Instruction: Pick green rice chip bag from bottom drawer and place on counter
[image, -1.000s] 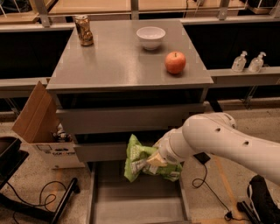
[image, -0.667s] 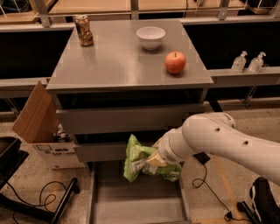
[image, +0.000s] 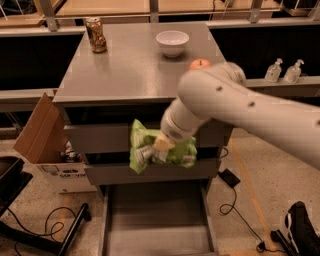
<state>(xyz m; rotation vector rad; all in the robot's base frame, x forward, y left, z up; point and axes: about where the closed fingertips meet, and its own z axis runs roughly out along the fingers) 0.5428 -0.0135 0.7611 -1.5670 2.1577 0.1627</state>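
The green rice chip bag, crinkled light green, hangs in front of the two upper drawer fronts, held by my gripper, which is shut on its middle. The white arm reaches in from the right and covers the bag's top right part. The bottom drawer is pulled out below the bag, its grey floor bare. The counter lies above and behind the bag.
On the counter stand a can at the back left, a white bowl at the back, and a red apple partly hidden by my arm. A cardboard box leans left of the cabinet. Cables lie on the floor.
My arm has lifted the bag from just above the bottom drawer up to the level of the upper drawer fronts, and the arm now covers part of the counter's right side.
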